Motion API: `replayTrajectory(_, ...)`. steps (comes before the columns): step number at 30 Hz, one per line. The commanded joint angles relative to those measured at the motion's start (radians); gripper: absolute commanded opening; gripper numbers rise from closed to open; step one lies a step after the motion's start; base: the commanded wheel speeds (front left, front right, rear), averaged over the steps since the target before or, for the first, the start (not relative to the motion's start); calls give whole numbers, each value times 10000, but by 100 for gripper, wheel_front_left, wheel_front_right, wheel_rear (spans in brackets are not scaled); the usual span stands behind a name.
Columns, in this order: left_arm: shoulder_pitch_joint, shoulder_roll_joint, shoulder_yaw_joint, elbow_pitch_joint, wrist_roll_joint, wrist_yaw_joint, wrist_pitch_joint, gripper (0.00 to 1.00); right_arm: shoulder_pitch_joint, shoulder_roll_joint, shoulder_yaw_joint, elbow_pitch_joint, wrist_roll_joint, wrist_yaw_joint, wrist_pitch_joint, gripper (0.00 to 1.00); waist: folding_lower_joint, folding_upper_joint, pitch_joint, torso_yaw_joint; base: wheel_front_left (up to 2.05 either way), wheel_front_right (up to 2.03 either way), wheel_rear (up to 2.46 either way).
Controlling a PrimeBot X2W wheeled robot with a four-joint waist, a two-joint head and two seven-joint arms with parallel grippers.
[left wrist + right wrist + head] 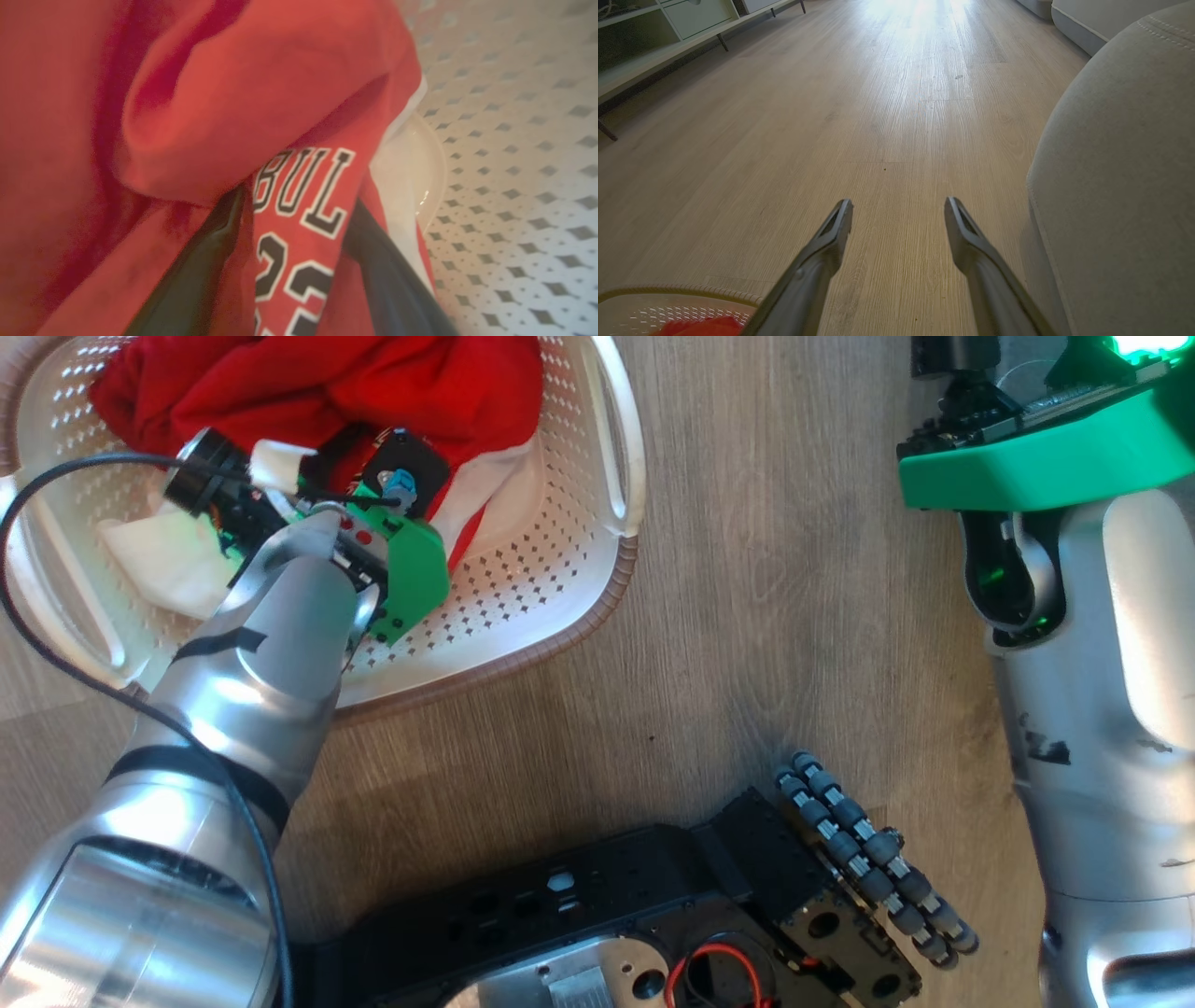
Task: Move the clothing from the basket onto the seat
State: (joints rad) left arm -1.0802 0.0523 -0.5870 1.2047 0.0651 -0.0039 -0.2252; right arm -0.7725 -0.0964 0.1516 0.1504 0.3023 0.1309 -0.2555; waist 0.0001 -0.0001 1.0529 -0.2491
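The cream perforated basket (pixel 560 569) stands on the wooden floor at the upper left of the head view, with the red and white clothing (pixel 373 383) heaped inside. My left arm's green wrist (pixel 411 569) reaches down into it. In the left wrist view my left gripper (pixel 299 205) is open, its dark fingers (pixel 201 270) on either side of a fold of the red jersey (pixel 303 186) lettered "BUL". My right gripper (pixel 899 210) hangs open over bare floor, holding nothing. The grey seat (pixel 1120 186) is close on its right. The basket's rim (pixel 668 294) lies at its lower left.
My black base with its roller wheel (pixel 868 859) sits at the bottom of the head view. A white cloth (pixel 159 560) lies at the basket's left side. A low white cabinet (pixel 668 28) lines the far left wall, and a second grey cushion (pixel 1087 18) sits beyond the seat.
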Motion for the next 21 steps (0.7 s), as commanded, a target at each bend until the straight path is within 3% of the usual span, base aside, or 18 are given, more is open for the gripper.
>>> replayTrajectory(1, 112, 120, -58, 225, 145, 209, 330, 100, 373, 170, 122, -245, 102, -2, -63, 100, -1, 1, 33, -70, 0, 0, 0)
replayTrajectory(6, -155, 76, -322, 593, 305, 551, 1053, 100, 468, 226, 143, -184, 107, -2, -63, 100, -1, 1, 50, -104, 0, 0, 0)
replayTrajectory(7, -192, 67, -342, 620, 288, 550, 1101, 94, 472, 238, 149, -172, 107, -2, -63, 100, -1, 1, 54, -110, 0, 0, 0)
replayTrajectory(8, -229, 60, -358, 641, 263, 531, 1120, 18, 468, 250, 158, -150, 116, -2, -63, 100, -1, 1, 54, -113, 0, 0, 0)
replayTrajectory(9, -260, 53, -380, 663, 245, 512, 1172, 0, 460, 262, 169, -130, 115, -2, -63, 100, -1, 1, 50, -112, 0, 0, 0)
replayTrajectory(15, -329, 17, -309, 737, -95, 372, 1227, 0, 312, 288, 176, -56, 102, -2, -63, 100, -1, 1, -84, -31, 0, 0, 0)
replayTrajectory(21, 128, -14, -172, 446, -828, 101, 534, 0, 284, 17, 88, 14, 48, -2, -63, 100, -1, 1, -782, 375, 0, 0, 0)
